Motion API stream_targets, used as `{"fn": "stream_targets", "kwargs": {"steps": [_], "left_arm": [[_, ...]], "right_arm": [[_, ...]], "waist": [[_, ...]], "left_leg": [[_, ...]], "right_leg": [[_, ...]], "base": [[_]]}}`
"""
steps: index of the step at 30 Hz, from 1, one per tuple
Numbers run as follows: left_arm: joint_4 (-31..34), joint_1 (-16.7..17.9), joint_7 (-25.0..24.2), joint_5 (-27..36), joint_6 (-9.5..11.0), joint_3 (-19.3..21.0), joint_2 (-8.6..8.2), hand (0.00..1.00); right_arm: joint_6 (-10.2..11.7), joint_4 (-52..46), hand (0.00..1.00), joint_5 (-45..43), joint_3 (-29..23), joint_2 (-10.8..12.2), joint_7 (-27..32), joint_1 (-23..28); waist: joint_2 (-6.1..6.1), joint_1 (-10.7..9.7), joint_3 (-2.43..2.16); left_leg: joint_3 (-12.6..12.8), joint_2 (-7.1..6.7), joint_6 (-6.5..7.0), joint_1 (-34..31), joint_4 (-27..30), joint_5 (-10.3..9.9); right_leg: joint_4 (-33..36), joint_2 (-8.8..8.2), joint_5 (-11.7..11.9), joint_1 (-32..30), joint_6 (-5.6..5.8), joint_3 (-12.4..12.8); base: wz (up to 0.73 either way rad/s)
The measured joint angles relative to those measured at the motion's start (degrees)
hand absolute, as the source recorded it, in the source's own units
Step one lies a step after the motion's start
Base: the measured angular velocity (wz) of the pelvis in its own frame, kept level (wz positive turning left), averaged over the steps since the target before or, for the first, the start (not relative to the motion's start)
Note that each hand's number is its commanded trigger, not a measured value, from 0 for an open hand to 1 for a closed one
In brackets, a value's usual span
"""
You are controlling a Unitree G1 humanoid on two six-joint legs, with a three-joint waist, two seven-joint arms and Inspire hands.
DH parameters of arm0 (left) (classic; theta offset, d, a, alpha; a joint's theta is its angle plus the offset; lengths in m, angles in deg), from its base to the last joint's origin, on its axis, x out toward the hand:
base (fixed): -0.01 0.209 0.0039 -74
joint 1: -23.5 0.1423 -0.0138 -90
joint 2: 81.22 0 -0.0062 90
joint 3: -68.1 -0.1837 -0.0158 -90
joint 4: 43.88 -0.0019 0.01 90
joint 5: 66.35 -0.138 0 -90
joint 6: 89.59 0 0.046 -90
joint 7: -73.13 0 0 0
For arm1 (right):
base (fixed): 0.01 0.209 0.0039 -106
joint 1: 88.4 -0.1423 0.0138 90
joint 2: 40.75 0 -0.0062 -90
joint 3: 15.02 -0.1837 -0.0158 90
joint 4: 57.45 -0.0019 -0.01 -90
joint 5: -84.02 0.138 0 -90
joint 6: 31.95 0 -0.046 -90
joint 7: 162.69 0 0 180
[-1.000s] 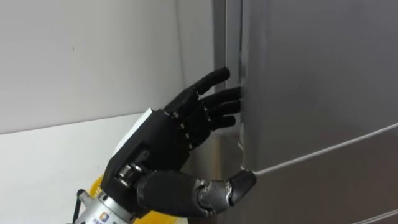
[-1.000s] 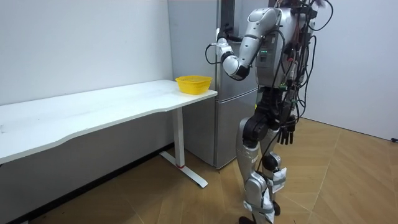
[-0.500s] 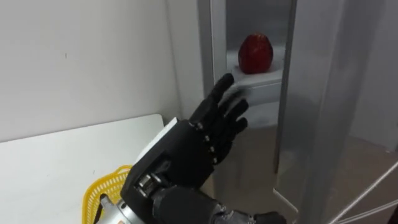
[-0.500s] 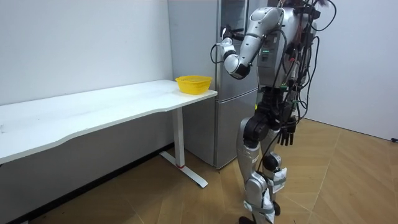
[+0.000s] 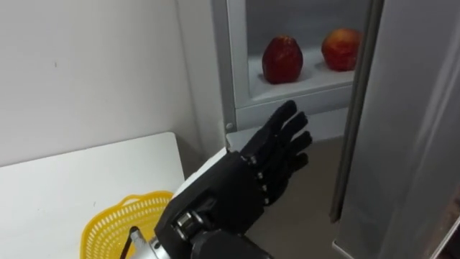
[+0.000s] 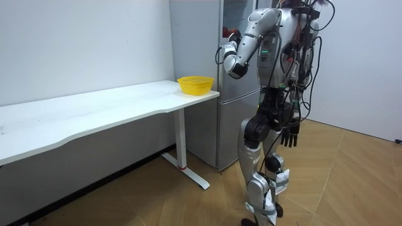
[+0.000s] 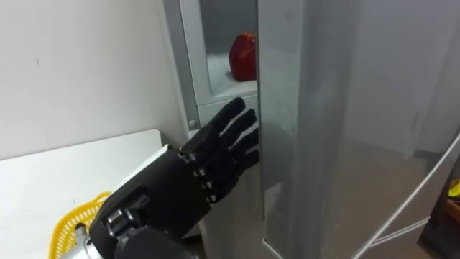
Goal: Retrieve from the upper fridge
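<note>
Red fruit: one piece, dark red, standing on the white shelf inside the upper compartment of the fridge, toward the shelf's left end. Second fruit: one piece, orange-red, same shelf, to the right of the first and apart from it, its right edge cut off by the door. Neither is touched by a hand. Door: grey metal, swung open, its edge upright at the right of the opening. Left hand: black, raised in front of the fridge, back toward the camera, fingers straight and slightly spread, holding nothing; the fingertips point up toward the opening and end below the shelf's front edge, well short of the red fruit. Right hand: hanging at the robot's side beside the thigh, fingers loose and pointing down, empty. Basket: yellow, empty as far as it shows, set on the end of the table nearest the fridge, below and left of the raised hand. Table: white, along the wall, its end just beside the fridge. Robot: upright on both legs on the wooden floor, facing the fridge, left arm lifted to shoulder height.
</note>
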Motion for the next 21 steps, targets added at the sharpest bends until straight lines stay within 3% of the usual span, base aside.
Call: {"fn": "stream_targets", "kwargs": {"steps": [10, 16, 21], "left_arm": [[-0.1, -1.1, -1.7, -0.9, -0.6, -1.6, 0.07, 0.00], [-0.1, -1.2, -3.1, -0.9, -1.1, -2.9, -0.50, 0.00], [-1.0, -3.7, -3.6, -0.9, -1.4, -3.4, -0.93, 0.00]], "right_arm": [[0.1, -0.4, 0.00, 0.0, 0.0, -1.3, 0.7, 0.1], [0.2, -0.7, 0.00, -0.1, 0.0, -1.6, 0.6, 0.0], [0.6, -0.9, 0.00, -0.1, -0.2, -1.6, 0.6, 0.3]], "waist": [[0.16, -0.2, -0.10], [0.03, -1.6, 0.00], [0.21, -2.2, 0.00]], "left_leg": [[0.4, 0.00, 0.00, 0.4, 0.0, 0.0], [1.9, 0.06, 0.00, 0.5, 0.0, 0.0], [2.8, 0.09, 0.00, 0.6, 0.0, 0.0]], "right_leg": [[-0.1, 0.12, 0.0, 0.0, -0.01, 1.1], [0.0, 0.15, 0.0, 0.0, -0.01, 1.1], [0.1, 0.15, 0.0, 0.0, -0.03, 1.4]], "base": [[-0.06], [-0.01], [-0.02]]}}
